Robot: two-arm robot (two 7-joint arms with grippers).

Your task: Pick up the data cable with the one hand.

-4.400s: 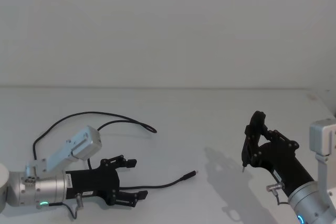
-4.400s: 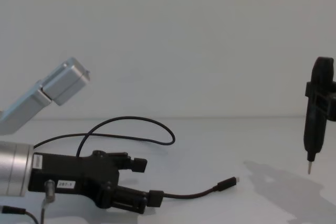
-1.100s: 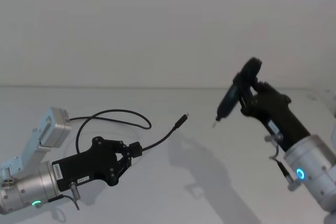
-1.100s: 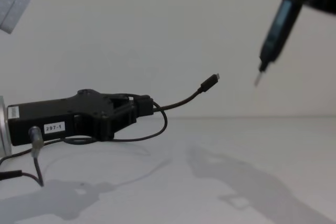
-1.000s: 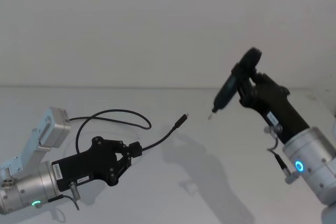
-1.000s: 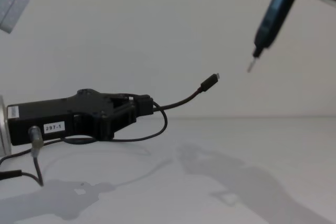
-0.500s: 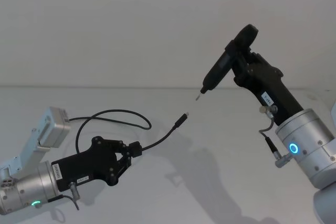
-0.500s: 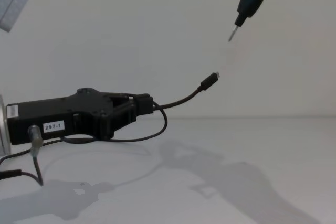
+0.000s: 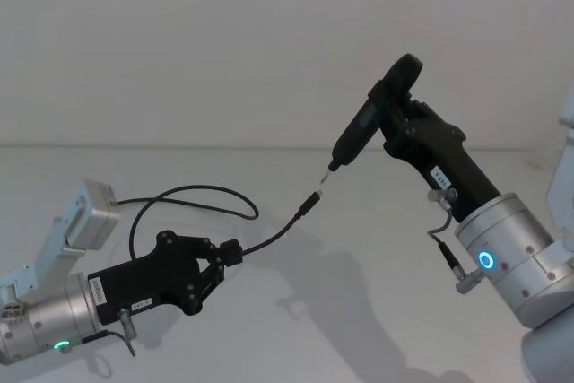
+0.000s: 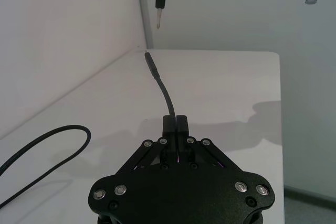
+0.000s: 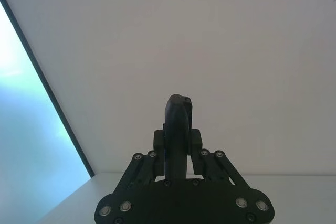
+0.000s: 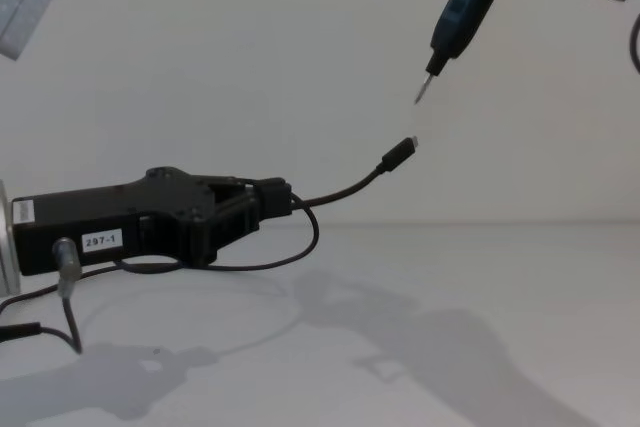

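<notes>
so, left gripper (image 9: 226, 255): we clamp the data cable (image 9: 272, 239), presenting its plug (image 9: 309, 204).
right gripper (image 9: 397, 118): closed on pen-like tool (image 9: 361, 129), tip near plug.

The left claw (image 9: 226, 254) is matt black plastic, its wrist (image 9: 45, 334) brushed metal; the data cable (image 10: 168, 100) is matt and rubbery, the pen-like tool (image 9: 357, 139) glossy, the worktop (image 9: 359, 320) smooth.

A bare test lab, it seems; plain white table (image 9: 296, 347) against a blank white wall (image 9: 179, 42).
</notes>
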